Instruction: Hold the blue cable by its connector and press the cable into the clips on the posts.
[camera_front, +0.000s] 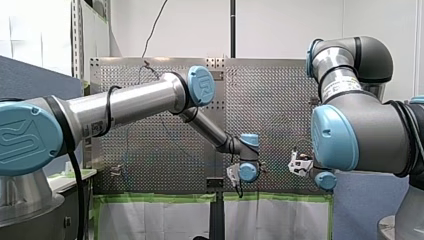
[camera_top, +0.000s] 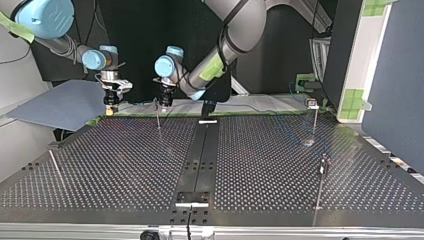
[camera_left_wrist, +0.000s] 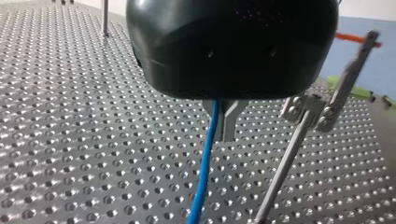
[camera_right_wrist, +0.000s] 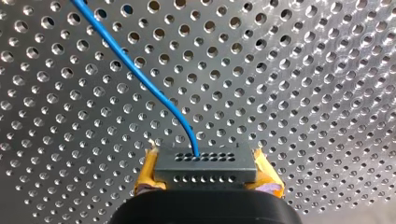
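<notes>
closest to the right wrist camera, my right gripper (camera_right_wrist: 208, 182) is clamping the dark connector (camera_right_wrist: 205, 164) between its yellow pads (camera_right_wrist: 148, 175), and the blue cable (camera_right_wrist: 140, 79) is leaving the connector's face and curving away just over the perforated table (camera_right_wrist: 303, 93). further along, in the left wrist view, the cable is running past my left gripper (camera_left_wrist: 226, 122), whose black body is hiding the grip, so i am not able to tell whether it is closed on the cable. just beside that gripper a thin post (camera_left_wrist: 282, 172) is rising from the table, its metal clip (camera_left_wrist: 306, 109) standing clear of the cable, which is not yet sitting in it. the risk from here is looking like a miss: if the cable is hanging slack or arriving beside the clip's mouth rather than over it, the press is likely to be sliding off or bending the slender post, and a hard pull is threatening to tug the wire out of the connector
</notes>
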